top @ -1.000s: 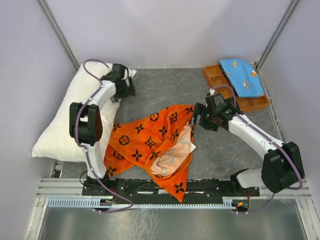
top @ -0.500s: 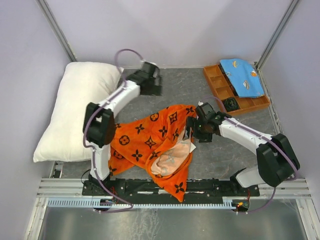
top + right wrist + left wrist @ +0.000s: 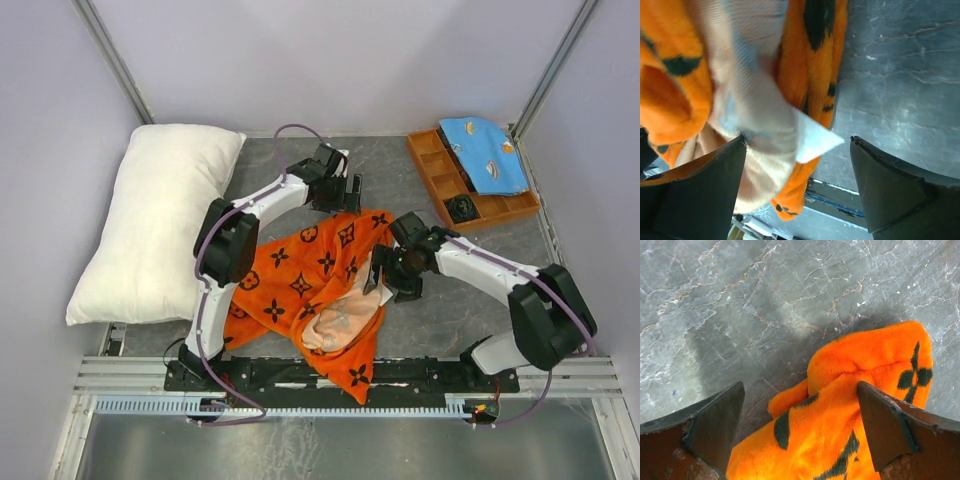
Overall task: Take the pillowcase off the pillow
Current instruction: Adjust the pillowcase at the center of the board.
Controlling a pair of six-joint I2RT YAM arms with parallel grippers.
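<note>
L gripper (image 3: 345, 205) & R gripper (image 3: 384, 272) are hovering jaws-apart over pillowcase (image 3: 300, 285) (pillow (image 3: 150, 220) lying apart, at left), risking loose folds snagging & dragging off table (image 3: 450, 310) edge

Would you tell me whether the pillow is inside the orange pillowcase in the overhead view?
No, the white pillow lies bare at the left, wholly outside the pillowcase crumpled beside it.

A robotics lab test cell, not a home. Its 2 robots, the left arm (image 3: 265, 197) and right arm (image 3: 480, 265), are bolted to an aluminium rail (image 3: 130, 378) at the near edge of a grey marbled table (image 3: 380, 160). Plain pale walls (image 3: 330, 60) with metal posts (image 3: 113, 60) box it in. A pillow (image 3: 150, 220) and compartmented tray (image 3: 428, 160) lie there as props.
</note>
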